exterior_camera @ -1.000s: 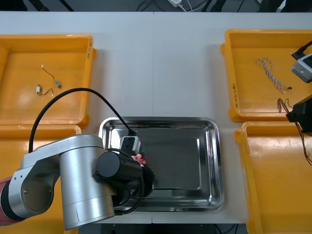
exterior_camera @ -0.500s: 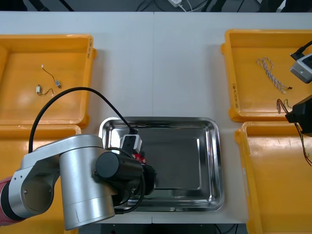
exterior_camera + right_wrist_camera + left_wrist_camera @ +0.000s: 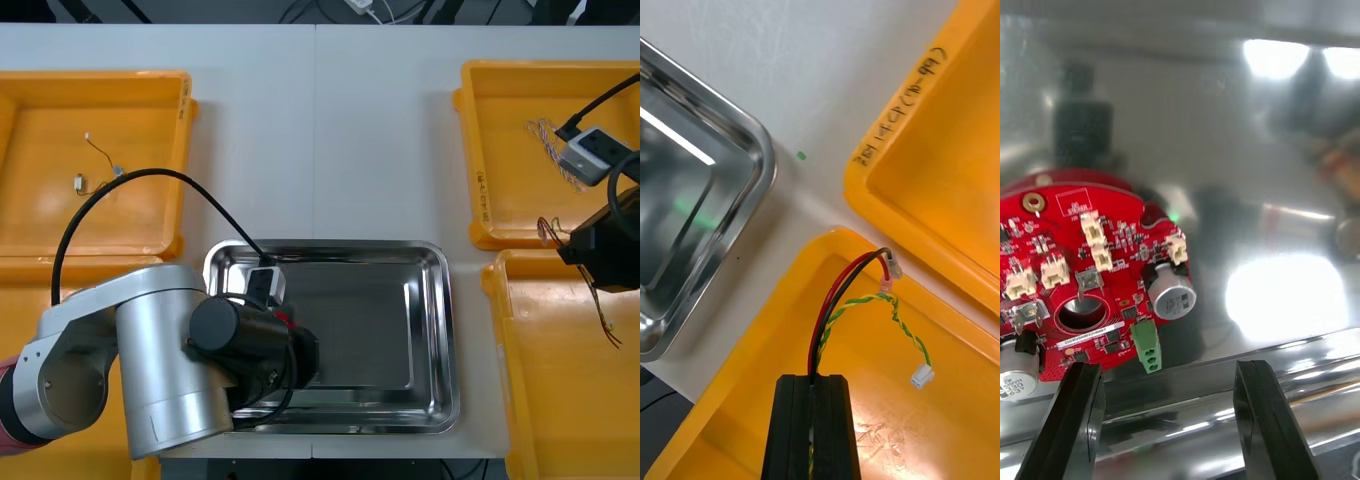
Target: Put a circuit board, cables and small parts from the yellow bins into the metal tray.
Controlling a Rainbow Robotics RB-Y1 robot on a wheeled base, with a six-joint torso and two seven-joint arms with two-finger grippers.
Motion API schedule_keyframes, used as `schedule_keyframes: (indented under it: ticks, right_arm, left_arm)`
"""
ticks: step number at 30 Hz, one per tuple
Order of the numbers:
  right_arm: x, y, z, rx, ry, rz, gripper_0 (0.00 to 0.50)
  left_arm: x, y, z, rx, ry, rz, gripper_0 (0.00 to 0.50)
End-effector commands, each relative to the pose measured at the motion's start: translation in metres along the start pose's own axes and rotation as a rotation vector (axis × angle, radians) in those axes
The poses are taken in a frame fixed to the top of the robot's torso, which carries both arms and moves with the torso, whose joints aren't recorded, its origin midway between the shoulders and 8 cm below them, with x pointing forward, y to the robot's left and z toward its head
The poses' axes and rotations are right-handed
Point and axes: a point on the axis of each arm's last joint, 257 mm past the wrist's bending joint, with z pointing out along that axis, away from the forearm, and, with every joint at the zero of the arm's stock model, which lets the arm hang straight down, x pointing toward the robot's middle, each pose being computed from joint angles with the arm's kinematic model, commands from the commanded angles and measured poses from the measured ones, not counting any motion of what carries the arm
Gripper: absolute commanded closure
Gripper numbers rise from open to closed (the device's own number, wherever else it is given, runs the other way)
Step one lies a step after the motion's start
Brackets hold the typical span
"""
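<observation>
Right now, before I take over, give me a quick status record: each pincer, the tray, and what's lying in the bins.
left pincer: open, low over the near-left part of the metal tray
circuit board: red, lying in the tray just beyond that pincer, not gripped
right pincer: shut on the red and yellow cable, above the near right bin
cable ends: hanging free, not yet over the tray
far right bin: twisted blue and white cable
far left bin: two short cables with small connectors
</observation>
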Motion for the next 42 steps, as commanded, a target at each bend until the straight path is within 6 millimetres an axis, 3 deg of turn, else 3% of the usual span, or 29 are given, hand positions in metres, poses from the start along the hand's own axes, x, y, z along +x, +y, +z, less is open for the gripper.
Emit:
schedule_keyframes:
  ticks: [1, 10, 20, 26, 35, 42]
  right_arm:
    - [-0.017, 0.023, 0.002, -0.027, -0.011, -0.081, 0.5]
    - [-0.039, 0.069, 0.02, -0.084, -0.031, -0.183, 0.5]
    - [-0.038, 0.117, 0.041, -0.126, -0.006, -0.307, 0.5]
    - [-0.04, 0.149, 0.048, -0.183, -0.003, -0.383, 0.5]
    - [-0.045, 0.178, 0.065, -0.172, -0.003, -0.486, 0.5]
    - [-0.039, 0.183, 0.077, -0.143, 0.017, -0.614, 0.5]
  left_arm:
    - [-0.044, 0.0, -0.024, 0.015, -0.068, -0.034, 0.0]
    - [-0.077, 0.021, -0.047, -0.008, -0.098, -0.039, 0.0]
    - [-0.105, 0.054, -0.077, -0.067, -0.094, 0.0, 0.0]
    - [-0.133, 0.079, -0.089, -0.093, -0.105, 0.008, 0.0]
    - [-0.169, 0.112, -0.111, -0.126, -0.107, 0.02, 0.0]
    - [-0.184, 0.132, -0.131, -0.14, -0.087, 0.04, 0.0]
